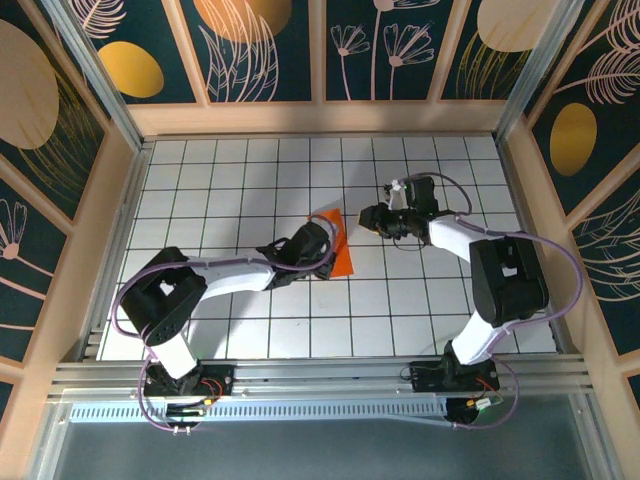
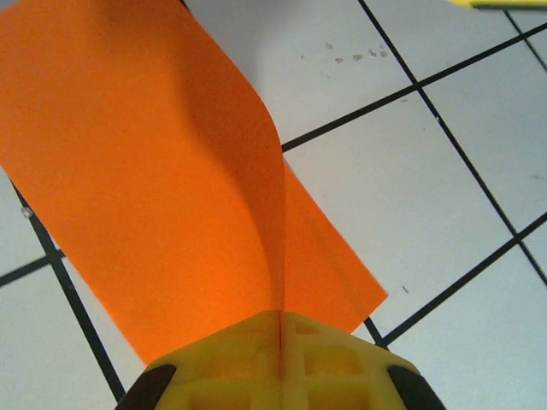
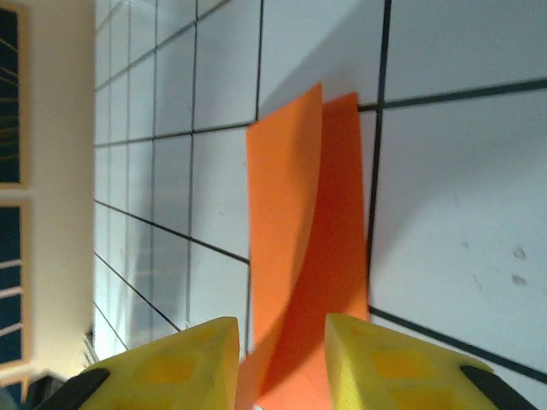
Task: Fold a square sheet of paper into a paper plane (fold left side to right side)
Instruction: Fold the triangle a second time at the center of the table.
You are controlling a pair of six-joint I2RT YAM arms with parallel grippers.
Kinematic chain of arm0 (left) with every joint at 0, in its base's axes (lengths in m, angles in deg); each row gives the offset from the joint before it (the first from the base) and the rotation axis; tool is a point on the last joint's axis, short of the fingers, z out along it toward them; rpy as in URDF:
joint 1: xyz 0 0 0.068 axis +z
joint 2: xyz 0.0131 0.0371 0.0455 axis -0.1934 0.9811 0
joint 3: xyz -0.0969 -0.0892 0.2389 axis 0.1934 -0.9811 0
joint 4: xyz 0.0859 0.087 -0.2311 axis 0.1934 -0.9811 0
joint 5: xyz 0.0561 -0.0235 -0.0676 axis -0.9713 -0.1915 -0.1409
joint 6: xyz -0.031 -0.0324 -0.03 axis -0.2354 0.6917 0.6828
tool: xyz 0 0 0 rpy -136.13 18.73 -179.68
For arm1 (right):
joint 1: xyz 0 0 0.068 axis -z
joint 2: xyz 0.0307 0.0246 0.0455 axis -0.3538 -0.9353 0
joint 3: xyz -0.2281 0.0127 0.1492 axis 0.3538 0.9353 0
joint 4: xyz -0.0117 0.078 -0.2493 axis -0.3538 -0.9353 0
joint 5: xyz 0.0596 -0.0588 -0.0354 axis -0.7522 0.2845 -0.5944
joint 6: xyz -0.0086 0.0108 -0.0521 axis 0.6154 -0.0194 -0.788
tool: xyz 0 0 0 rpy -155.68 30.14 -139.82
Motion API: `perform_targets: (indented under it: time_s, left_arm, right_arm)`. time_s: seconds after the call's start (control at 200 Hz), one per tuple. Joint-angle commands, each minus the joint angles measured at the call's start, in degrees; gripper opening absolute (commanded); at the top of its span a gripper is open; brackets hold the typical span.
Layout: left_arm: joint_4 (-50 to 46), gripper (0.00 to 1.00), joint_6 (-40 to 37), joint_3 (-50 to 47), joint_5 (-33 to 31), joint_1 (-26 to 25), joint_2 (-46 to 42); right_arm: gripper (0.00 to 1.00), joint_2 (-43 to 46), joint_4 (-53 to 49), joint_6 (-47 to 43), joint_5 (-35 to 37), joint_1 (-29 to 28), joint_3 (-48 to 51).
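The left pincer is clamped on one end of the orange paper, whose length lies clear of the right pincer's parted jaws.

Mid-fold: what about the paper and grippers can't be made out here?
1. Top external: the left gripper covers most of the orange paper; its outline is hidden.
2. Left wrist: the raised flap hides the layer beneath; the sheet runs off the top and left edges.
3. Right wrist: the paper's near end is cut off at the bottom edge beyond the right gripper's open fingers.
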Motion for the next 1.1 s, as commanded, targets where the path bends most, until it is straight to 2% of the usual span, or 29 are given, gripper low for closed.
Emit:
perform_targets:
  time_s: [0.0, 0.185, 0.29, 0.551, 0.876, 1.096]
  left_arm:
    - [8.5, 0.00, 7.4, -3.1, 15.0, 2.4, -0.9]
    - [19.4, 0.00, 15.3, -9.2, 23.0, 6.5, -0.5]
    - [23.5, 0.00, 18.1, -11.0, 25.7, 7.9, -0.4]
    - [24.5, 0.00, 20.7, -11.5, 27.1, 9.3, 3.1]
    - [22.4, 0.00, 20.0, -11.4, 26.9, 10.0, 4.2]
    - [16.1, 0.00, 15.9, -9.6, 26.2, 10.8, 3.8]
  right_arm:
    - [0.23, 3.0, -1.4, -3.5, 0.0, 0.1, 3.0]
    - [0.00, 3.8, 0.4, -3.2, -3.0, -2.0, 7.6]
    - [0.00, 2.6, 1.0, -2.7, -2.9, -4.9, 8.7]
    - [0.00, -2.0, 4.3, 0.1, -1.3, -10.6, 9.5]
    - [0.00, -5.0, -1.2, -1.8, 1.7, -11.5, 8.9]
    - [0.00, -6.3, -6.3, -4.3, 4.6, -11.8, 7.3]
